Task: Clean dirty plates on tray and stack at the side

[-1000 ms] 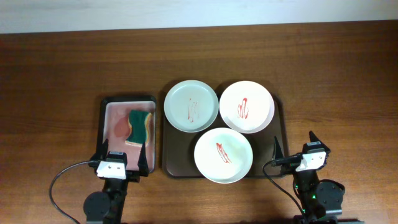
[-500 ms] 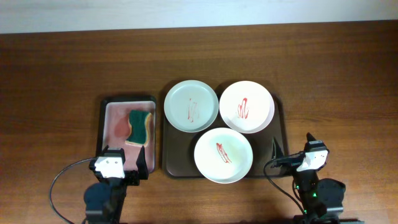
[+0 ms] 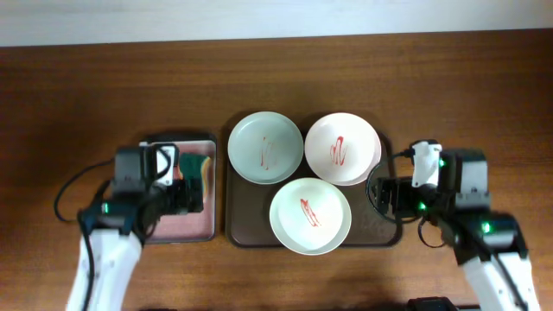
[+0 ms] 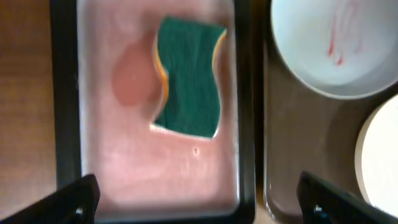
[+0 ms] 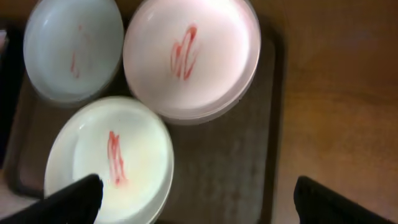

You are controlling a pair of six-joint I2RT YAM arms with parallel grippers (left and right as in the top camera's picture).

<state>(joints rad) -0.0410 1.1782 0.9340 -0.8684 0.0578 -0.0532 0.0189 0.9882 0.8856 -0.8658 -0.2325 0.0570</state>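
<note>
The left end effector point(image 4: 199, 204) is spread wide with nothing between its fingers. It hangs over the near end of the black tub point(image 4: 62, 93), and the green sponge point(image 4: 189, 78) lies untouched farther in, sitting in shallow pink water point(image 4: 134, 87). The right end effector point(image 5: 202, 205) is also wide open and empty. It is poised over the near right part of the brown tray point(image 3: 246, 226), close to the front plate point(image 3: 309, 216) but touching nothing.

All three plates sit on the brown tray, packed close together. The back-left plate point(image 3: 265, 147) and the back-right plate point(image 3: 341, 149) are side by side, with the front plate below and between them. Each one carries a red streak point(image 5: 185, 59) across its middle, so none looks wiped.

No plate is stacked on the bare worktop point(image 3: 484, 104) on either side of the tray.

Judging by this, the job has hardly begun. The sponge has not been picked up, none of the three plates is clean, and the stack is not started. The whole sequence remains to be done: pick up the sponge, hold and wipe each plate, then lift each one off the tray and pile them up.
</note>
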